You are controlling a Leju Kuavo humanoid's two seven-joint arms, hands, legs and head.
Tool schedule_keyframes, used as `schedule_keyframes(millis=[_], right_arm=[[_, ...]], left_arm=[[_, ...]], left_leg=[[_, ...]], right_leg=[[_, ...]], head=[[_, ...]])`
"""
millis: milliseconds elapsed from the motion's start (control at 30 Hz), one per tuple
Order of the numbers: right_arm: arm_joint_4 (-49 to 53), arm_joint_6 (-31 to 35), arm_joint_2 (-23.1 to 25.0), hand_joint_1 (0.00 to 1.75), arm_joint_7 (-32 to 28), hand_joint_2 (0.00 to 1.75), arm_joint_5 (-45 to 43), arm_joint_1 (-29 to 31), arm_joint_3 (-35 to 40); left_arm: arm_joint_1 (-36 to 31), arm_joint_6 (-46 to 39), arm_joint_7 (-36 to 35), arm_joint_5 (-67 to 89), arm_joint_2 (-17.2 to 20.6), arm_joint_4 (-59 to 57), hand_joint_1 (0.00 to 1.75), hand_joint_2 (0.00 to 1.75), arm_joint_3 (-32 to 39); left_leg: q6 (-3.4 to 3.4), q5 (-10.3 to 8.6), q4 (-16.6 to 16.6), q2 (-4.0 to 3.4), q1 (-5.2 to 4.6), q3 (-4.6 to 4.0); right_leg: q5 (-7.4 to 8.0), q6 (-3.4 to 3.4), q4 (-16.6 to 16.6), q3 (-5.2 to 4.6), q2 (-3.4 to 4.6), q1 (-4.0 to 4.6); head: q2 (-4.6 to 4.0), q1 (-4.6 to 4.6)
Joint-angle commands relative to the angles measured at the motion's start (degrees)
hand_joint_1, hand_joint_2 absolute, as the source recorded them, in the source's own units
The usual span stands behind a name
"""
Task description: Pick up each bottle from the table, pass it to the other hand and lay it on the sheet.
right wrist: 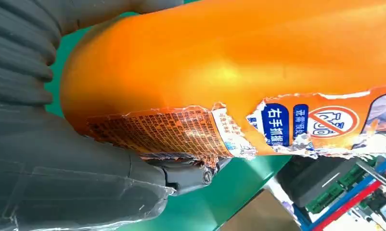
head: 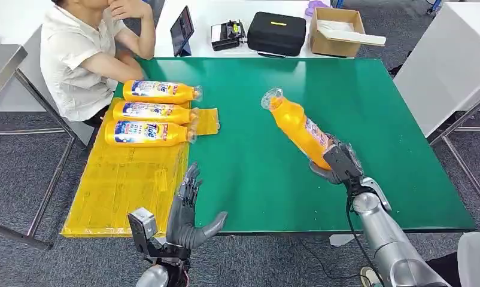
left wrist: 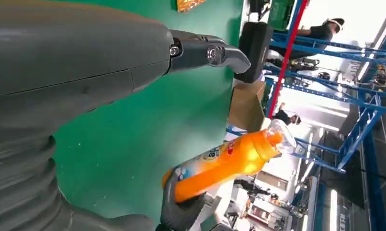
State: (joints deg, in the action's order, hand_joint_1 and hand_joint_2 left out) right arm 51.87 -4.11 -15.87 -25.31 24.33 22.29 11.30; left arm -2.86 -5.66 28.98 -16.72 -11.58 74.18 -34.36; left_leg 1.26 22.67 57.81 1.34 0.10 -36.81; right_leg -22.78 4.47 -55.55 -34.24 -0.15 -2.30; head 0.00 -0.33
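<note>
Green table (head: 345,107) is seen with a yellow sheet (head: 124,185) laid over its left edge. Three bottles (head: 148,133) are laid side by side on the sheet's far end, long axes across the table, caps pointed right. A fourth orange bottle (head: 297,127) is grasped at its base by the right hand (head: 339,164) and held tilted above the table, apparently clear of it, cap pointed up, away and left. The left hand (head: 190,209) is kept released at the near edge, fingers spread, nothing held.
</note>
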Motion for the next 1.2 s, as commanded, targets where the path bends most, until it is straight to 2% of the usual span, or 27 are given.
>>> schedule_keyframes(millis=[33, 100, 133, 200, 400, 533, 600, 633, 733, 1000, 1200], right_arm=[[-0.1, 0.1, 1.0, 1.75, -0.1, 1.75, -0.1, 1.2, -0.8], [-0.1, 0.1, 1.0, 1.75, -0.1, 1.75, -0.1, 1.2, -0.8], [0.0, 0.2, 1.1, 1.75, -0.3, 1.75, -0.2, 1.2, -0.8], [0.4, 0.1, 1.1, 1.75, -0.4, 1.75, -0.5, 0.9, -0.8], [4.4, -0.6, 1.4, 1.75, -1.1, 1.75, -2.1, -1.3, -1.2], [2.7, -4.6, 1.5, 1.75, -1.0, 1.75, -1.2, -0.6, 2.7], [2.4, -7.0, 1.8, 1.75, -1.6, 1.75, -1.3, -0.6, 4.6], [2.8, -7.8, 2.1, 1.75, -2.2, 1.75, -1.0, -0.9, 5.9], [5.1, -9.4, 3.9, 1.75, -4.0, 1.75, -1.4, -2.2, 8.5], [10.5, -8.0, 7.0, 1.75, -3.8, 1.75, -1.9, -3.9, 14.0], [12.3, -7.1, 7.2, 1.75, -3.8, 1.75, -2.2, -5.4, 15.9]], left_arm=[[-0.4, 0.1, -0.1, 0.1, 1.8, -0.3, 0.00, 1.75, 0.0], [-0.4, 0.1, -0.1, 0.1, 1.9, -0.3, 0.00, 1.75, 0.0], [-0.4, -0.1, -0.2, 0.1, 1.7, -0.3, 0.00, 1.75, 0.2], [-0.4, -0.2, -0.3, 0.0, 1.6, -0.4, 0.00, 1.75, 0.3], [-0.2, 0.4, 0.3, -1.7, 1.0, 0.0, 0.00, 1.75, 1.8], [-2.2, -4.0, 2.9, 5.1, 0.5, -0.6, 0.00, 1.75, 1.4], [-3.0, -3.6, 2.1, 4.8, -0.4, -1.6, 0.00, 1.75, 2.0], [-3.4, -2.2, 1.5, 3.5, -0.8, -2.0, 0.00, 1.75, 2.2], [-4.2, -1.1, 1.4, 1.9, -1.8, -2.8, 0.00, 1.75, 2.9], [-6.4, -0.9, 1.1, 0.8, -2.9, -5.1, 0.00, 1.75, 4.8], [-6.3, -0.6, 1.1, 0.6, -2.7, -4.1, 0.00, 1.75, 5.0]], left_leg=[[-0.07, 0.13, 0.0, -0.22, 0.07, 0.23], [-0.06, 0.11, 0.0, -0.18, 0.07, 0.19], [-0.12, 0.33, 0.1, -0.37, 0.18, 0.48], [-0.05, 0.14, 0.0, -0.21, 0.07, 0.22], [-0.06, 0.12, 0.0, -0.16, 0.06, 0.19], [-0.08, 0.16, 0.0, -0.27, 0.10, 0.22], [-0.07, 0.11, 0.0, -0.21, 0.11, 0.16], [-0.13, 0.27, 0.1, -0.37, 0.20, 0.39], [-0.08, 0.14, 0.0, -0.24, 0.13, 0.21], [-0.08, 0.14, 0.0, -0.29, 0.12, 0.20], [-0.09, 0.21, 0.1, -0.27, 0.17, 0.31]], right_leg=[[-0.08, -0.26, 0.0, 0.18, 0.12, 0.11], [-0.06, -0.22, 0.0, 0.16, 0.10, 0.10], [-0.20, -0.47, 0.0, 0.44, 0.21, 0.25], [-0.07, -0.22, 0.0, 0.18, 0.12, 0.10], [-0.08, -0.23, 0.0, 0.16, 0.07, 0.09], [-0.08, -0.31, 0.0, 0.18, 0.16, 0.15], [-0.05, -0.25, 0.0, 0.14, 0.11, 0.14], [-0.15, -0.47, 0.0, 0.36, 0.20, 0.27], [-0.06, -0.27, 0.0, 0.18, 0.14, 0.16], [-0.06, -0.27, 0.0, 0.14, 0.18, 0.14], [-0.13, -0.35, 0.0, 0.26, 0.13, 0.20]], head=[[0.00, 0.00], [0.00, 0.00], [0.00, 0.00], [0.00, 0.00], [0.00, 0.00], [0.00, 0.00], [0.00, 0.00], [0.00, 0.00], [0.00, 0.00], [0.00, 0.00], [0.00, 0.02]])
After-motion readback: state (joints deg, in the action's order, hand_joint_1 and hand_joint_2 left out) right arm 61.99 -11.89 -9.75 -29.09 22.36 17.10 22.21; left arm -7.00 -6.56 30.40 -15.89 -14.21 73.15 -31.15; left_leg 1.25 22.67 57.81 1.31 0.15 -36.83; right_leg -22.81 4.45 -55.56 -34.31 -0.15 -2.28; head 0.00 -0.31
